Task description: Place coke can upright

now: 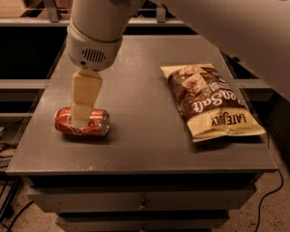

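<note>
The coke can (pixel 98 123) is a small red can with white script. It lies on its side on the grey table (pixel 145 151) at the front left, its silver top facing right. My gripper (pixel 81 116) hangs from the large white arm and is well above the can, hiding part of its body. My gripper is open and does not grip the can.
A brown and cream chip bag (pixel 210 100) lies flat on the right half of the table. The table has drawers (pixel 144 204) below its front edge. Shelving runs along the back. Cables (pixel 2 139) lie on the floor at the left.
</note>
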`<action>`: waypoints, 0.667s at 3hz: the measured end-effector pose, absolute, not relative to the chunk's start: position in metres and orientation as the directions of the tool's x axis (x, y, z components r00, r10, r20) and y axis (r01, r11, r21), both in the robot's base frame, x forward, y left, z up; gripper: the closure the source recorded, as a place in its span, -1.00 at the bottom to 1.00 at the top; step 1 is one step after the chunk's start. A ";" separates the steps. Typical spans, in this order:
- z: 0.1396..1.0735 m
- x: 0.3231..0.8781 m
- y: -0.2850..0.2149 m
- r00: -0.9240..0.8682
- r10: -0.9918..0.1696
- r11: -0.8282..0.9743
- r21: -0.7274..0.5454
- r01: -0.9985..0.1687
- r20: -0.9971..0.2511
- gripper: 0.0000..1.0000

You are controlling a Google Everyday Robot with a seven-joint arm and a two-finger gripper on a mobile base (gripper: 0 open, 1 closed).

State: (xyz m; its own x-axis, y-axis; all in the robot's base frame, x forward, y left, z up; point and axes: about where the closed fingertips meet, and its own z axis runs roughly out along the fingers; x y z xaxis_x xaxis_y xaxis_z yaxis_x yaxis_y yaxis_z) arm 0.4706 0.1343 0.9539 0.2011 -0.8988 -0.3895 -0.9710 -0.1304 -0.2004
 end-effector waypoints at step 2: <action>0.921 0.485 0.182 0.201 -0.958 -0.162 -0.196 -0.967 -0.204 -1.00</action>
